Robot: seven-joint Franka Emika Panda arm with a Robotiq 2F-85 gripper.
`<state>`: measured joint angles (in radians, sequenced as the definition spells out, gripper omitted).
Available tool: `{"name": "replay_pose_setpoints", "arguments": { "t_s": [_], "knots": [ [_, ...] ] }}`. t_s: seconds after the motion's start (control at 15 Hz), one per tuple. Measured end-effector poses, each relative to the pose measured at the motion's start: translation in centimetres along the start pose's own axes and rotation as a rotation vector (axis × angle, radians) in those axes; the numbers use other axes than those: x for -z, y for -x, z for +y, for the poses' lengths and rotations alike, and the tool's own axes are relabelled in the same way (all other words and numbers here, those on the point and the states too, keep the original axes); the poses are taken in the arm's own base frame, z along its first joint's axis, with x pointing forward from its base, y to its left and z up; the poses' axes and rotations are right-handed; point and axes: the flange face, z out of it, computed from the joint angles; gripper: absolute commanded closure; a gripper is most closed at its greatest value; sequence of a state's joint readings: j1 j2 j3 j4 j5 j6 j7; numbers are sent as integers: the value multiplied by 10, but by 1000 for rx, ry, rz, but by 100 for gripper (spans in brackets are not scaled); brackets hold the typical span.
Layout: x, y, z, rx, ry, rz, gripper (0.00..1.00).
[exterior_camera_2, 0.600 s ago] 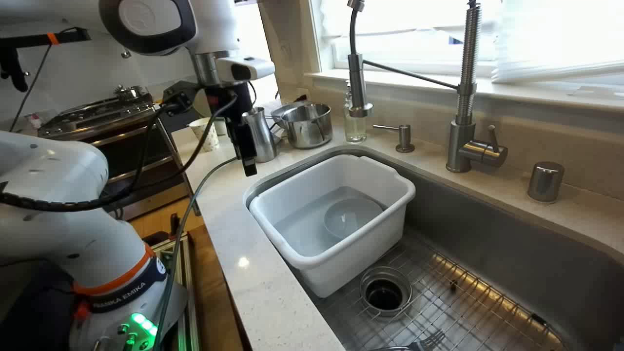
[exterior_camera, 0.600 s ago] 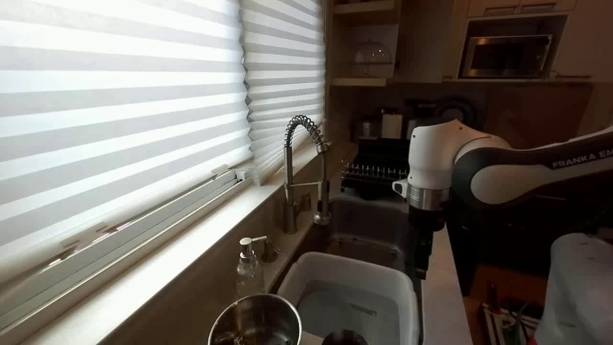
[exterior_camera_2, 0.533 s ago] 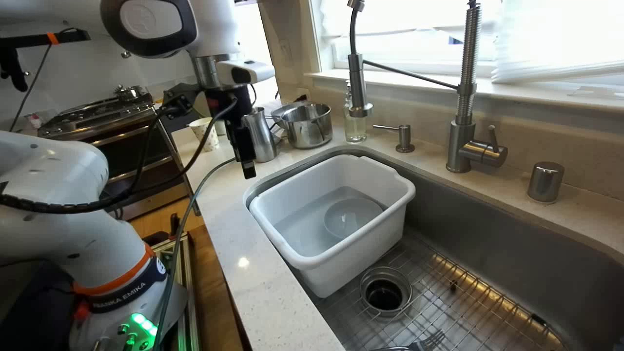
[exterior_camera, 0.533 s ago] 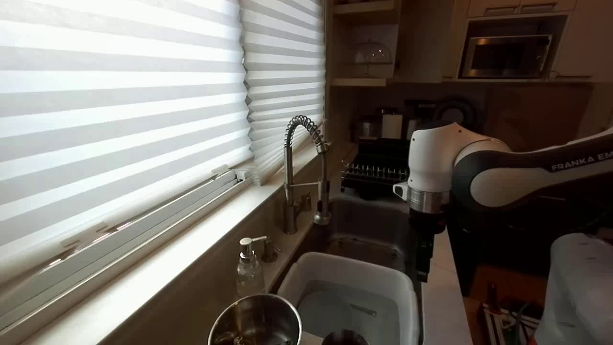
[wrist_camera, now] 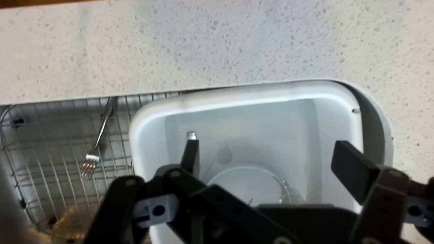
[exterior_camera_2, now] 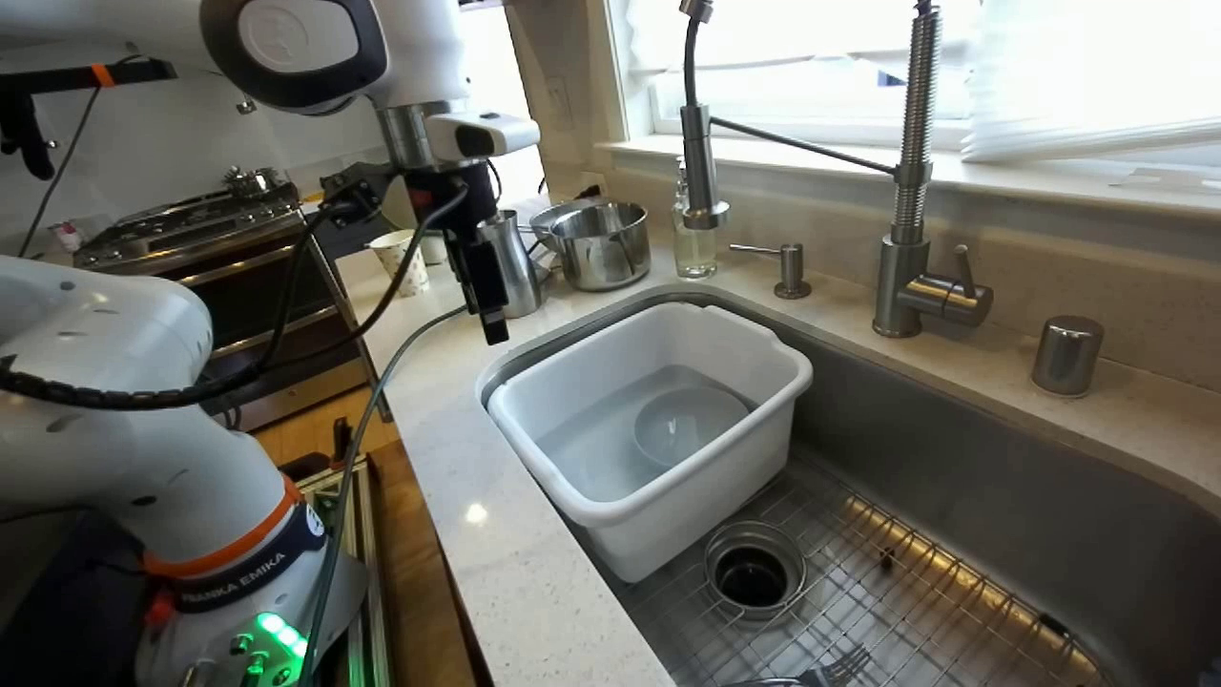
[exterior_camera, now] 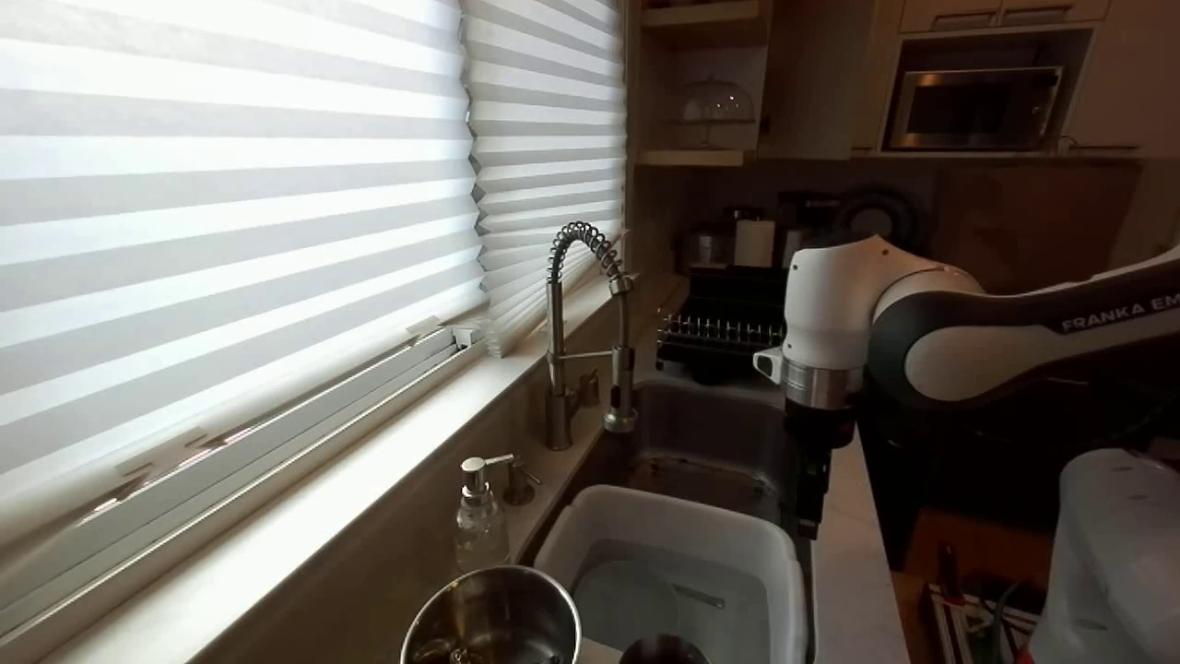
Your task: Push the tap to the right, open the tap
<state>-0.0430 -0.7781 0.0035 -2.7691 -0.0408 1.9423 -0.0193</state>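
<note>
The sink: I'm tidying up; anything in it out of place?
Yes, mildly: a fork lies loose on the wire rack, apparently left out of the white tub, where a round dish soaks.

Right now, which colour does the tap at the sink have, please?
The tap is metallic silver; it shows best in an exterior view.

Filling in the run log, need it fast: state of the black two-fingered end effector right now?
Black two-fingered end effector: open, jaws wide apart in the wrist view, holding nothing.
</note>
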Motion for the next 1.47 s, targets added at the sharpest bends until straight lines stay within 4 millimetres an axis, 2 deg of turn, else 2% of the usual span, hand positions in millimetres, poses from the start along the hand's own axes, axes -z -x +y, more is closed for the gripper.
{"name": "replay_pose_setpoints", "arguments": {
  "t_s": [0.27, 0.47, 0.6, 0.93, 1.2, 1.47],
  "knots": [
    [21, -21, -27, 61, 166, 162, 0],
    [26, -38, -54, 107, 301, 288, 0],
    [29, -49, -65, 120, 397, 361, 0],
    [35, -75, -62, 64, 584, 542, 0],
    [34, -95, -54, -109, 558, 694, 0],
    [33, -109, -57, -224, 505, 785, 0]
  ]
}}
